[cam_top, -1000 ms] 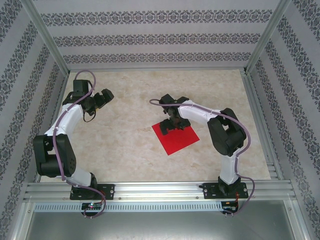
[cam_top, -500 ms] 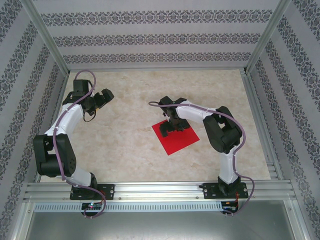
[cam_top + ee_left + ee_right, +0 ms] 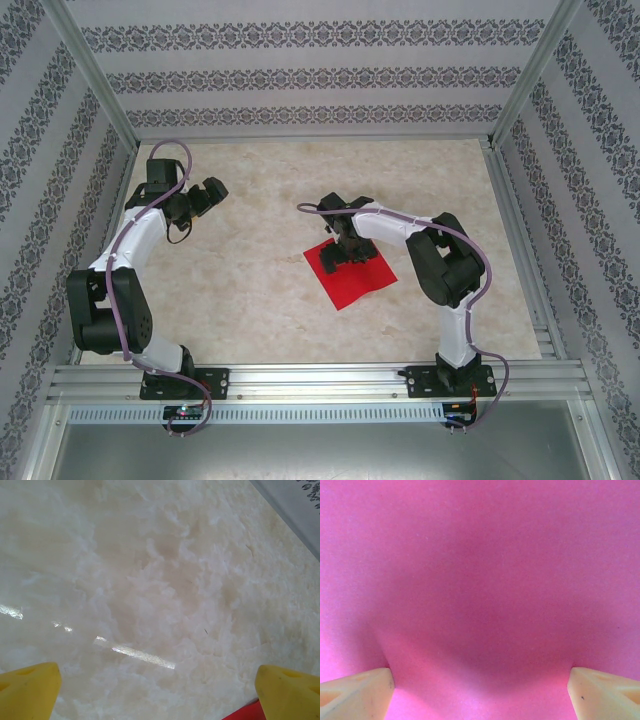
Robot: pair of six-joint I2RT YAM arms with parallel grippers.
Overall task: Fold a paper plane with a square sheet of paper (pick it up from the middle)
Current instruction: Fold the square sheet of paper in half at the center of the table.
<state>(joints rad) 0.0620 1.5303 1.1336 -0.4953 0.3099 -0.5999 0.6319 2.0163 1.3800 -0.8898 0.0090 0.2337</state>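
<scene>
Change: right gripper [image 3: 480, 677] lower, pressing square sheet of paper [image 3: 352, 282] centre.
Right jaws: apart, touching sheet.
Left gripper [image 3: 157, 682]: far left, jaws apart.

Left fingers [image 3: 27, 690] and right fingers [image 3: 355, 692] both spread wide, the right ones pointing down

I see the scene first from the overhead camera, high behind the two black arm bases [image 3: 178, 382], looking down and forward over the whole cream marble-patterned tabletop [image 3: 260, 290]. The left wrist camera looks steeply down at that tabletop from fairly near, its yellow fingertips [image 3: 27, 690] in the lower corners. The right wrist camera sits very close over the bright red square sheet of paper [image 3: 355, 282]; all three views share that sheet.
</scene>
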